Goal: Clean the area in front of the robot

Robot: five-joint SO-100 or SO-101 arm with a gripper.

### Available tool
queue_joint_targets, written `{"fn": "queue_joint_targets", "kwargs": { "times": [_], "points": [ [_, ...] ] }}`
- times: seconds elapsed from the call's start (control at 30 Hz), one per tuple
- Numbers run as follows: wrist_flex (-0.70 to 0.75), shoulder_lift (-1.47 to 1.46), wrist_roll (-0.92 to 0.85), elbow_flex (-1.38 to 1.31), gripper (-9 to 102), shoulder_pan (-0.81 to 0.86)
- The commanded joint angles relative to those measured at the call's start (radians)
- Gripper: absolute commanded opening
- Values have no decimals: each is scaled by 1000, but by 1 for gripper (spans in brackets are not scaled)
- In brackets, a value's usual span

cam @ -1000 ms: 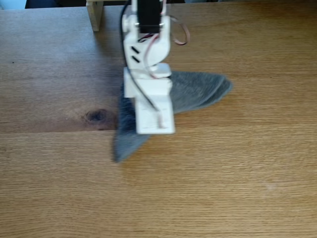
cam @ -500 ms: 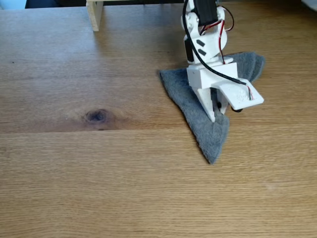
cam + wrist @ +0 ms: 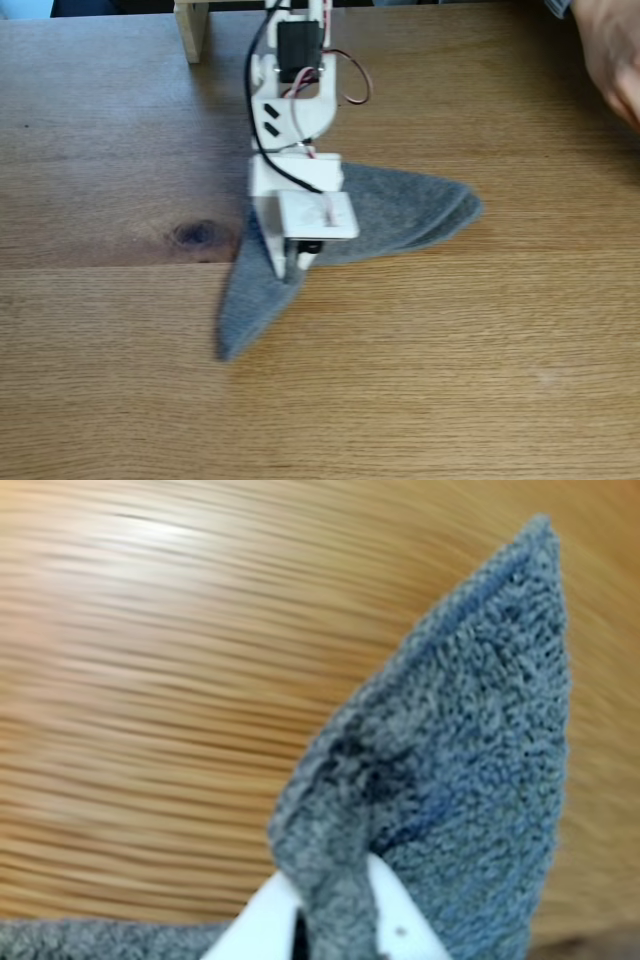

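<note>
Grey cloth (image 3: 400,210) — pinched in gripper (image 3: 335,905)

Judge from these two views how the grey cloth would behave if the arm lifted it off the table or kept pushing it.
The cloth is probably floppy: in the wrist view it bunches into a ridge where the end effector pinches it. It looks light, lying flat in thin flaps. Its looped terry pile likely grips the table somewhat, so pushed, it may wrinkle rather than slide cleanly.

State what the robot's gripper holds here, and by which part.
The gripper holds the grey cloth, its white fingers pinching a raised fold near the cloth's middle while the rest trails flat on the wooden table.
</note>
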Motion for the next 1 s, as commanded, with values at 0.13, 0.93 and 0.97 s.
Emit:
{"fn": "queue_joint_targets", "kwargs": {
  "times": [0.13, 0.93, 0.97],
  "points": [
    [531, 301, 110, 9, 0, 138],
    [1086, 810, -295, 52, 0, 580],
    [1075, 793, -334, 80, 0, 612]
  ]
}}
